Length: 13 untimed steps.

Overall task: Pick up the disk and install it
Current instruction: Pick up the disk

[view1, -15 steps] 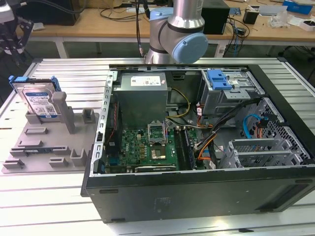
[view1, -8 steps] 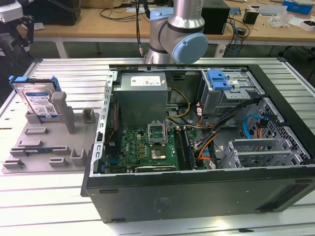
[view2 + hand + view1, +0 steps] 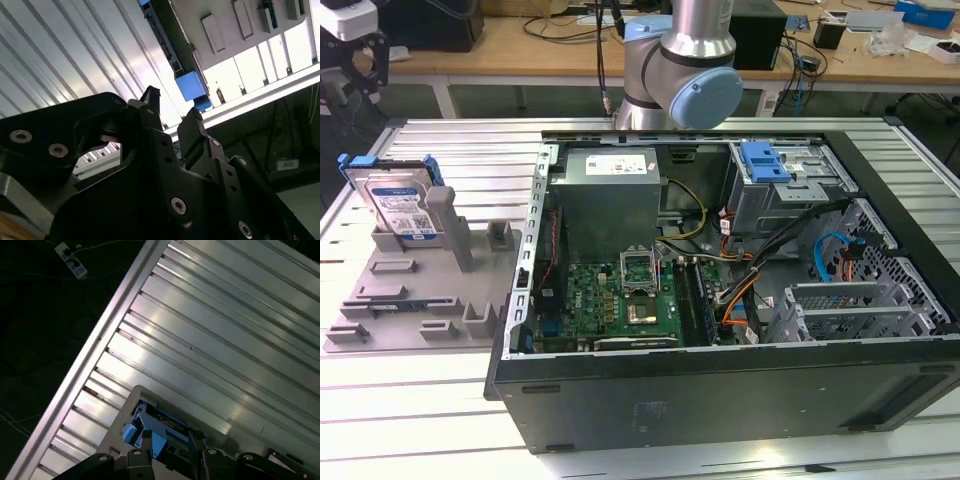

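The disk (image 3: 402, 205), a silver drive with a white-and-blue label in a blue carrier, stands on edge in a grey fixture (image 3: 420, 300) at the exterior view's left. My gripper (image 3: 358, 62) hangs above it and a little further left, apart from it. In both wrist views the black fingers (image 3: 150, 100) stand open with nothing between them. The disk's blue carrier (image 3: 190, 85) lies well beyond the fingertips, and the disk (image 3: 159, 430) shows past the gripper (image 3: 170, 439) in the first wrist view.
An open computer case (image 3: 720, 390) lies on the ribbed metal table (image 3: 450, 140), with a grey drive cage with a blue handle (image 3: 765, 160) and a grey box (image 3: 610, 190) inside. The arm (image 3: 685, 60) rises behind the case. The table's edge (image 3: 95, 345) is close to the fixture.
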Available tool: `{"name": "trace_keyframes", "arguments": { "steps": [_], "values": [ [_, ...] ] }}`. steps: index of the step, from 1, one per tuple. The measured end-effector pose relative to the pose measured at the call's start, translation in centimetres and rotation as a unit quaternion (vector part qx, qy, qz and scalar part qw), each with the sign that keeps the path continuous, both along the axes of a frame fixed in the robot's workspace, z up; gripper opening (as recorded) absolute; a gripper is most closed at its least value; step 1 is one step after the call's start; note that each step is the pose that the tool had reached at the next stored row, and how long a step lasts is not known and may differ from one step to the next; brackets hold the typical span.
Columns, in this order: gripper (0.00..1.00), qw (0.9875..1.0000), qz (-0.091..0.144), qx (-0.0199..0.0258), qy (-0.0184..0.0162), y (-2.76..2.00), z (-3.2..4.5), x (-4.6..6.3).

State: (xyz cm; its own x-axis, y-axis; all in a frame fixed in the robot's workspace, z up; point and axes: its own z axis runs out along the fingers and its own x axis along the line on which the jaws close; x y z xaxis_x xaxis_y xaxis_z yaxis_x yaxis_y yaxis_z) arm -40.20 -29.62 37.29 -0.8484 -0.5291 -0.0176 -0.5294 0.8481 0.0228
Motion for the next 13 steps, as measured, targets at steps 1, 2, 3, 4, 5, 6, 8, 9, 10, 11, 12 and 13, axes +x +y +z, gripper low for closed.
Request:
{"name": "trace_keyframes", "arguments": {
  "steps": [1,2,3,4,5,6,8,9,10,11,12,13],
  "values": [
    [0.42,0.9999,0.011,0.0000,0.0001,0.00,0.00,0.00],
    [0.42,0.9995,0.031,0.0000,0.0002,0.00,0.00,0.00],
    [0.42,0.9991,0.042,0.0000,0.0002,0.00,0.00,0.00],
    [0.42,0.9986,0.053,0.0000,0.0003,0.00,0.00,0.00],
    [0.42,0.9982,0.060,0.0000,0.0003,0.00,0.00,0.00],
    [0.42,0.9975,0.071,0.0000,0.0003,0.00,0.00,0.00],
    [0.42,0.9960,0.090,0.0000,0.0003,0.00,0.00,0.00],
    [0.42,0.9951,0.098,0.0000,0.0004,0.00,0.00,0.00],
    [0.42,0.9942,0.107,0.0000,0.0004,0.00,0.00,0.00],
    [0.42,0.9905,0.137,0.0000,0.0005,0.00,0.00,0.00],
    [0.42,0.9871,0.160,-0.0004,0.0005,0.00,0.00,0.00],
    [0.42,0.9857,0.168,-0.0005,0.0005,0.00,0.00,0.00]
  ]
}}
